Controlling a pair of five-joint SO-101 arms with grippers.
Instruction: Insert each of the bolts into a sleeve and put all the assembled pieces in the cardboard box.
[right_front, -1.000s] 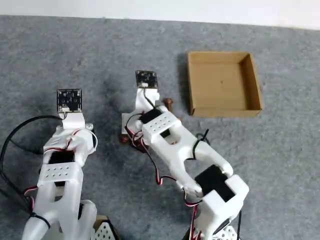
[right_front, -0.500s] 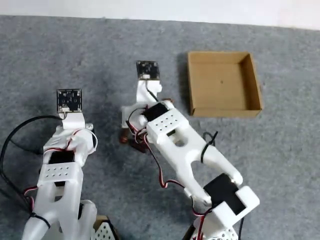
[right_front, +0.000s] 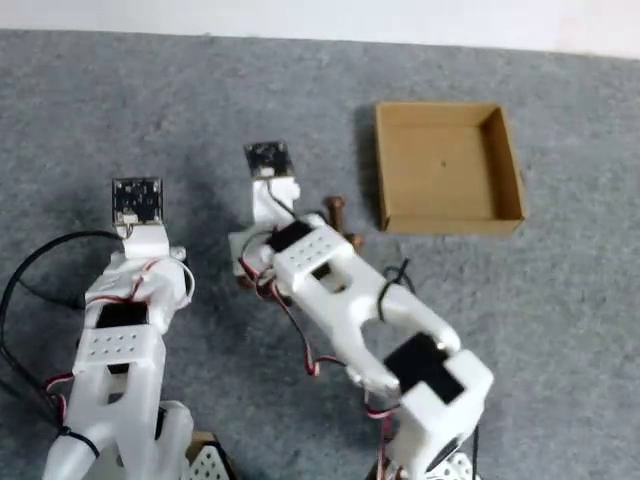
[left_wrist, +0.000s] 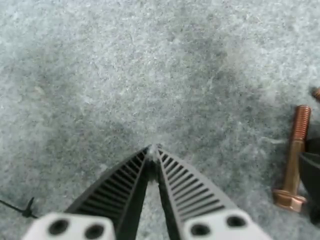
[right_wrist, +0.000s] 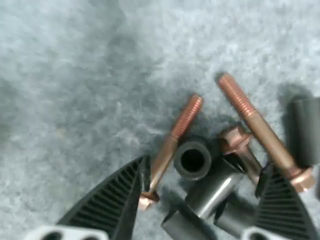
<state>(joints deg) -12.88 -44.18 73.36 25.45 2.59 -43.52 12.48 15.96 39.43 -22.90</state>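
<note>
Right gripper (right_wrist: 206, 167) hangs with fingers spread wide over the heap of bolts (right_wrist: 175, 135) and sleeves (right_wrist: 212, 189) lying near the cardboard box (right_front: 450, 226), likely lining up a first pick. Left gripper (left_wrist: 152, 156), farther from the box, has its fingers pressed together on nothing and is probably waiting to help with assembly.

This looks like a robotics lab or hobby workshop. The bench (right_front: 560, 330) is covered in grey felt-like matting. At its near side stand two white plastic arms, the left arm (right_front: 125, 340) and the right arm (right_front: 335, 290), with exposed black servo motors (right_front: 420, 362) and uncased camera boards (right_front: 137, 200). Copper-coloured bolts (right_wrist: 172, 142), dark sleeves (right_wrist: 192, 160) and a plain cardboard box (right_front: 450, 224) lie loose on the matting.
</note>
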